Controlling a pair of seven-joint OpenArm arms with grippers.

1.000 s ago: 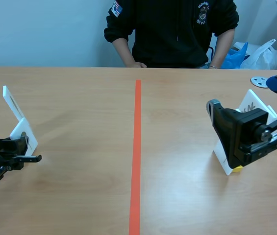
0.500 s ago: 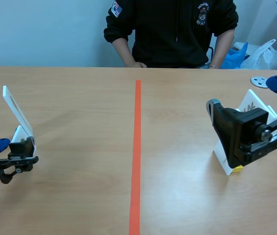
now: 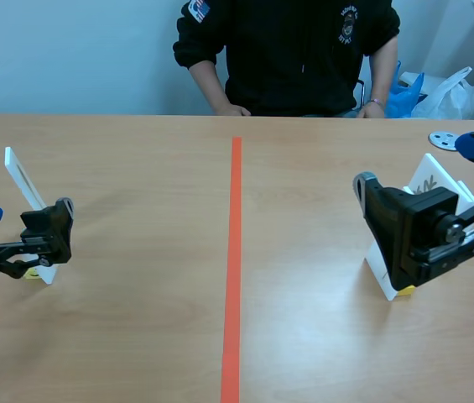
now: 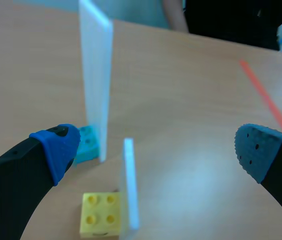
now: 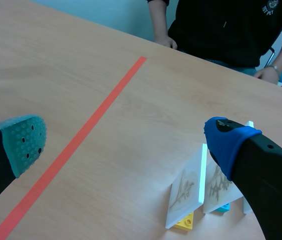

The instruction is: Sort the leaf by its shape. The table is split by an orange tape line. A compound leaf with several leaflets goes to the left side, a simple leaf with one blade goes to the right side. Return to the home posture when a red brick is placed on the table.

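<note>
1. Black left gripper (image 4: 155, 150), blue dotted pads. The fingers are spread wide with nothing between them. The arm lies low at the table's left edge, with the gripper pointing at the left-hand cards.
2. Black right gripper (image 5: 126, 142), one pad grey-green and one blue. The fingers are spread wide and hold nothing. The arm enters low from the right and the gripper hangs above the table beside the right-hand cards.
3. Yellow brick (image 4: 101, 215), just ahead of the left gripper, holds a small card (image 4: 128, 190). The card is white, upright and seen edge-on; its face is not visible.
4. Teal brick (image 4: 87, 142), just behind item 3, holds a tall card (image 4: 96, 75). The card is white and upright; no print can be made out.
5. Front leaf card (image 5: 185, 192), white with a brownish branching leaf print, tilts back on a yellow base (image 5: 184, 221). It stands right of the tape, under the right gripper.
6. Rear leaf card (image 5: 215, 187), with a similar print, stands on a teal base (image 5: 222, 207) close behind item 5.
7. Orange tape line (image 3: 235, 252) runs down the middle of the wooden table (image 3: 136, 336).
8. Person (image 3: 291, 50) at the far edge in a black top. The chest and sleeve badges are too small to read. One hand (image 3: 235, 110) rests on the table.
</note>
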